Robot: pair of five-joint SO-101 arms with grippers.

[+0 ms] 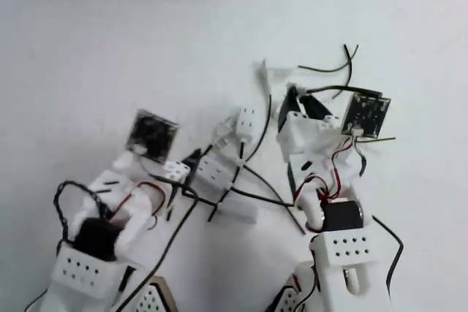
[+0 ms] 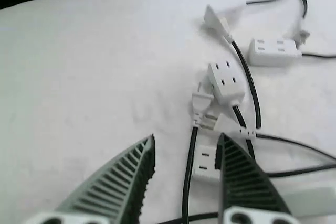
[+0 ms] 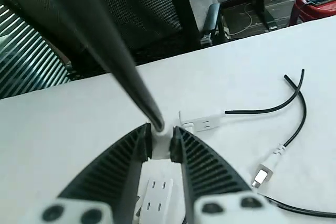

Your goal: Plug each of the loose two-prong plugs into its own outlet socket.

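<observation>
My right gripper [image 3: 161,132] is shut on a white two-prong plug [image 3: 160,148] whose black cord [image 3: 107,40] runs up past the camera. The plug hangs just above a white outlet block [image 3: 156,192]. In the high view this gripper [image 1: 300,101] sits right of centre. My left gripper [image 2: 186,140] is open above a white outlet block [image 2: 204,163] and a black cord [image 2: 187,182]. Farther on lie a loose white plug [image 2: 201,107], a two-socket block [image 2: 226,81] and another block [image 2: 273,52]. In the high view the left gripper [image 1: 183,166] is beside an outlet block [image 1: 212,172].
A small white socket end [image 3: 202,123] on a black cord lies beyond the right gripper, with another loose plug [image 3: 265,169] beside it. Black cords [image 1: 256,195] cross the table [image 1: 88,56] between the arms. Chairs stand beyond the far table edge.
</observation>
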